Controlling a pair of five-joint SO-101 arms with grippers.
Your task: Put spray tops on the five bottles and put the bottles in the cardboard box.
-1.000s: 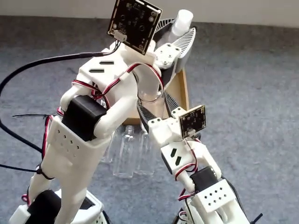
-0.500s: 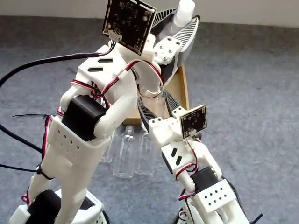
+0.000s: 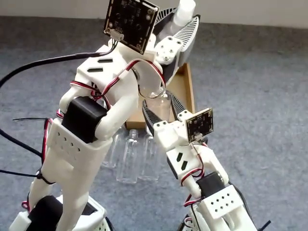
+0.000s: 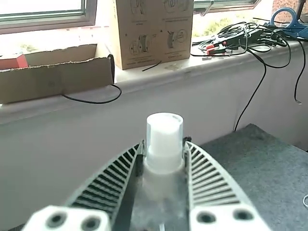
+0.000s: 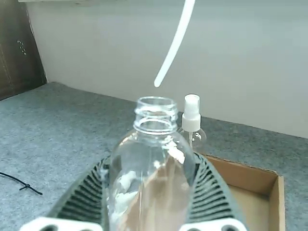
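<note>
Spray top (image 4: 164, 137), white and capped, is pinched between the ribbed fingers of the left pincer (image 4: 164, 156) and held high above the bench (image 3: 250, 120), so that its dip tube (image 5: 175, 43) hangs free over the open neck below. The uncapped bottle (image 5: 153, 144) is clamped upright in the right pincer (image 5: 153, 167), just in front of the cardboard box (image 5: 250, 177). The upright grip is judged to keep the mouth presented to the tube, whose tip is seen a little above the rim and not yet inside. A finished bottle (image 5: 192, 120), already fitted with its sprayer, is seen standing at the far end of the box, apparently within it. Clear spare bottles (image 3: 129, 156) without tops are laid on the bench between the two arms. The step in hand is judged to be the threading of the tube into the neck, for which fine alignment is called for.
</note>
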